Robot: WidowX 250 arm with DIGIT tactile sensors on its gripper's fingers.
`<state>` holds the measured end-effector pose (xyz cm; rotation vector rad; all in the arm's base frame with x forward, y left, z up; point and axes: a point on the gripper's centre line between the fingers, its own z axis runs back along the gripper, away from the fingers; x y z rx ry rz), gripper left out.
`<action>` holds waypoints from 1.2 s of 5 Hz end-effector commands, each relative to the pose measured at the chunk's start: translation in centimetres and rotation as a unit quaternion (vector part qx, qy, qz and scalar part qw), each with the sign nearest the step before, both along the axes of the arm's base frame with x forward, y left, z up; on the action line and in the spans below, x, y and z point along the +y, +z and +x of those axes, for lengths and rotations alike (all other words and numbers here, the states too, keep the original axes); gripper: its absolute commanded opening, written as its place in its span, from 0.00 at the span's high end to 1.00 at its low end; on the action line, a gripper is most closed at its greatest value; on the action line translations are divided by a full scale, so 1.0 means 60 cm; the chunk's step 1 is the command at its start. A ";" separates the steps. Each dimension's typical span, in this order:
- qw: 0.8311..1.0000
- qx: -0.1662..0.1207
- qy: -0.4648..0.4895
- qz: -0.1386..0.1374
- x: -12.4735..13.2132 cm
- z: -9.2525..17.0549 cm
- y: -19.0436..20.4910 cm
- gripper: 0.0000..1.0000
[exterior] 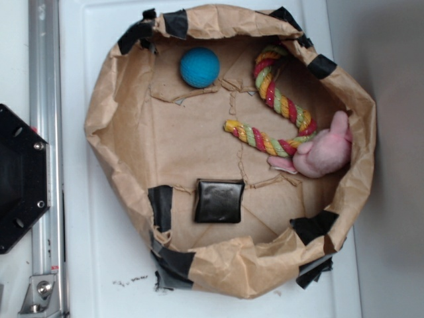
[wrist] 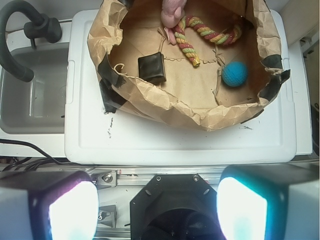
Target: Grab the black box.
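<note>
Open gripper (wrist: 157,202); beyond, glossy, rounded-cornered black box (exterior: 219,201) flat on brown paper (exterior: 192,132)

A big brown paper nest (exterior: 119,99) sits on a white board (exterior: 99,265). Its crinkly sides stand up all around. Black tape (exterior: 161,207) holds the paper together in many spots. Inside the nest is a blue ball (exterior: 199,67), close to the far edge in the view from above. A fat rope (exterior: 275,99) with red, yellow and green stripes lies bent in the nest. Its bend touches a pink soft toy (exterior: 324,151), which leans on the paper wall. A black plate with screws (exterior: 20,179) sits beside a long silver rail (exterior: 45,132). The wrist view shows a gray sink (wrist: 30,100) with a black hose (wrist: 15,40) beside the board.
</note>
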<state>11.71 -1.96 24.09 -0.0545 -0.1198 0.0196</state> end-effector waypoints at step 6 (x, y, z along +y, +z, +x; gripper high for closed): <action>0.991 0.093 -0.096 -0.004 0.000 0.228 -0.284 0.00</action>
